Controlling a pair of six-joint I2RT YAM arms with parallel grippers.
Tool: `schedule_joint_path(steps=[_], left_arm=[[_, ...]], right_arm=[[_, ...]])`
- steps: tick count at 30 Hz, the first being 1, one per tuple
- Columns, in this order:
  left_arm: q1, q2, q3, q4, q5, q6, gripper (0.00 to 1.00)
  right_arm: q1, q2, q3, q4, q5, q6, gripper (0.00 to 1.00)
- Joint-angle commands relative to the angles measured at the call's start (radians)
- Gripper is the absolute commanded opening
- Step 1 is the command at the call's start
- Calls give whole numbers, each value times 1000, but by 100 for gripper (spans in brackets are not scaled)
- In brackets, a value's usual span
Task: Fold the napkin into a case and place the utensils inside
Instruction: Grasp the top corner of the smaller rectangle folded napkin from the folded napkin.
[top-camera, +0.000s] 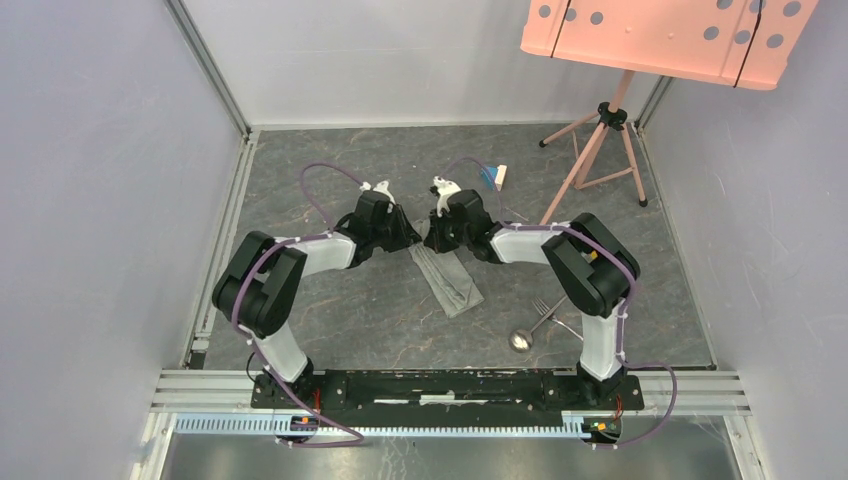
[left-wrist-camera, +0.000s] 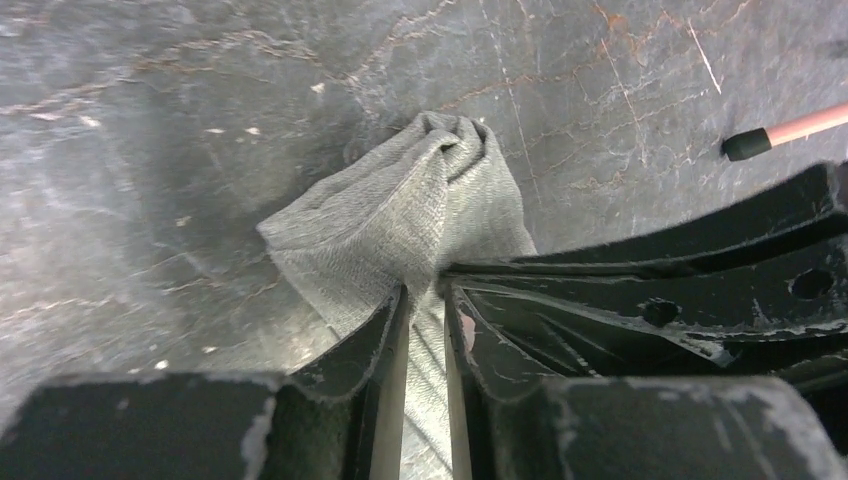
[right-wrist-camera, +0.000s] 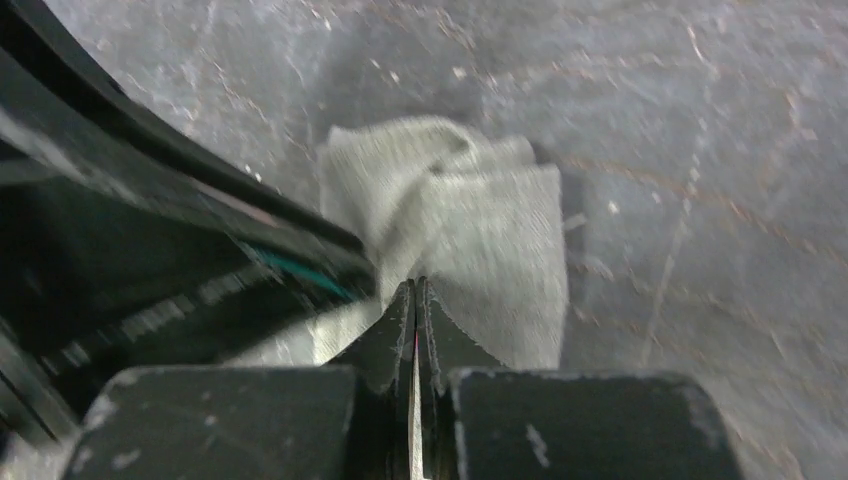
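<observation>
The light grey napkin (top-camera: 455, 285) lies as a narrow folded strip in the middle of the dark table. Both grippers meet at its far end. My left gripper (top-camera: 410, 240) pinches a bunched, raised fold of the napkin (left-wrist-camera: 400, 210), with cloth showing between its fingers (left-wrist-camera: 425, 292). My right gripper (top-camera: 432, 240) is closed to a thin slit (right-wrist-camera: 415, 285) on the edge of the same bunched cloth (right-wrist-camera: 490, 230). The silver fork (top-camera: 548, 308) and spoon (top-camera: 521, 340) lie on the table near the right arm's base, apart from the napkin.
A pink tripod stand (top-camera: 595, 150) with a pink perforated board (top-camera: 665, 35) stands at the back right; one of its feet shows in the left wrist view (left-wrist-camera: 790, 130). A small blue and white block (top-camera: 493, 177) lies behind the grippers. Grey walls enclose the table.
</observation>
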Motion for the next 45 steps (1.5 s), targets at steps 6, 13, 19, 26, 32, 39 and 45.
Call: schedule_joint_path(steps=[6,13,19,26,32,39,45], left_arm=[[-42,13,41,60,4,-49,25],[1,-68,60,-31,18,-38,28],[12,58,154,-81,68,-55,26],[12,-40,78,-108,-38,-34,37],[12,-272,-101,-106,-57,-101,49],[-4,-272,-259,41,77,-323,50],[-115,-215,-333,160,-22,-513,49]], right_arm=[[17,-12,40,-9,19,12,1],[8,-146,-42,-61,6,-32,10],[9,-188,-117,-73,-4,-44,19],[52,-265,-124,-167,46,-208,47],[80,-263,-100,-223,74,-297,53],[111,-201,-42,-248,115,-329,49],[140,-175,-12,-253,152,-331,48]])
